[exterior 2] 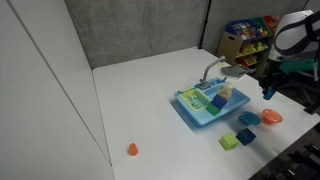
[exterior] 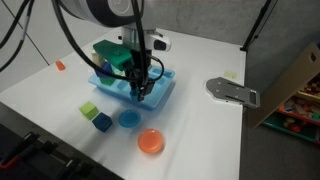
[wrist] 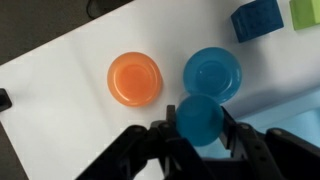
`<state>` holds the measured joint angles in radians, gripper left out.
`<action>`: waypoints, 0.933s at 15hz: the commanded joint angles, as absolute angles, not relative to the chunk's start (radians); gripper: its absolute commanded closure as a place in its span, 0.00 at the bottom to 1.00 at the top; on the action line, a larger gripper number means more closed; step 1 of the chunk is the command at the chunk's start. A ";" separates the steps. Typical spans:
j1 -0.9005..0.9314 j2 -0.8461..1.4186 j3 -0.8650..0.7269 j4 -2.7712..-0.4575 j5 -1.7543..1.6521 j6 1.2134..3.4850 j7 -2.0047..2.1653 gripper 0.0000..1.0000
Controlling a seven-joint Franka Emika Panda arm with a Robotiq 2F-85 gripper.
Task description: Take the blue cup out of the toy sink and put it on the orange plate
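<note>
Claw (wrist: 198, 128) is closed on the cup (wrist: 198, 113), one finger (wrist: 166, 134) on each side, and the cup fills the gap between them. In the wrist view the cup hangs clear of the table (wrist: 60, 110) and outside the sink.

Wrist view, clock from the cup:
- blue dish (wrist: 213, 73) at 12, just beyond the cup; edges overlap in the pic.
- plate (wrist: 135, 79) at 10, beside the dish and apart from it. Nothing on it.
- blue cube (wrist: 257, 18) at 1, farther out.
- green block (wrist: 308, 10) at 1–2, cut by the frame corner.

Ext. views:
- The claw (exterior: 141, 88) hangs from the arm and shows in front of the sink (exterior: 166, 96).
- From there the dish is at 6–7, the plate at 6 and the cube and green block at 7–8.
- From another angle the claw (exterior 2: 268, 92) is up above the plate (exterior 2: 272, 117), w/ the sink (exterior 2: 193, 119) at 9.
- The cup is small but can be seen in both ext. views.
</note>
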<state>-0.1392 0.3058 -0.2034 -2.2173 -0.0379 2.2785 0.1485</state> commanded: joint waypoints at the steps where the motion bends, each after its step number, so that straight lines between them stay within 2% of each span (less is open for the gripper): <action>1: -0.165 0.298 -0.223 -2.259 -0.058 2.326 0.140 0.83; 14: -0.228 0.470 -0.283 -2.266 -0.039 2.530 0.145 0.83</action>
